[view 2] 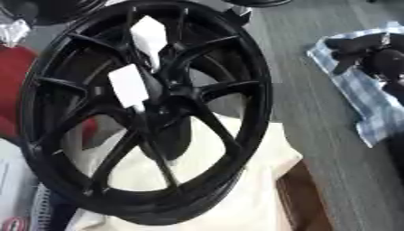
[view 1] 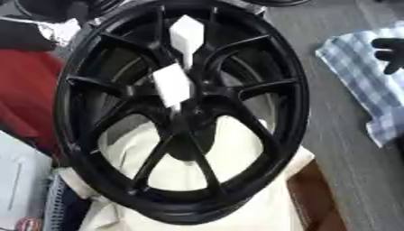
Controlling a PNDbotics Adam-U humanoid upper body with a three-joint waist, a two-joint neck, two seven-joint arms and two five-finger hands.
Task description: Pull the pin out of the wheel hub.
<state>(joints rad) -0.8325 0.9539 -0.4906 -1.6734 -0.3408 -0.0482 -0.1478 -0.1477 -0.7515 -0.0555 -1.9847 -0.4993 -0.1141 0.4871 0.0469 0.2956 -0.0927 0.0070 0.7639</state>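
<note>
Over on the far left there's a red rounded mass [view 1: 28, 97], part hidden behind the rim, and low in the corner a pale flat sheet [view 1: 20, 180]. Now the star of the show: the big black multi-spoke wheel hub [view 1: 181, 113] fills the middle, standing tilted on a cream-coloured cloth [view 1: 236, 149] that shows through its lower spokes. Two white blocky pieces sit on it, one near the upper spokes [view 1: 188, 34] and one right at the centre [view 1: 172, 85]. Either could be the pin, I can't say which (they look much alike), and both look seated, so by my reading the pull has not begun: everything is left to do. Sliding right across the grey tabletop [view 1: 331, 135], we reach a blue-and-white checked cloth [view 2: 371, 108] and, hovering over it, the black right hand [view 2: 367, 52], well apart from the wheel. Its fingers look loosely spread, pinching nothing, touching nothing. The left hand shows partly at the top left of both views.
</note>
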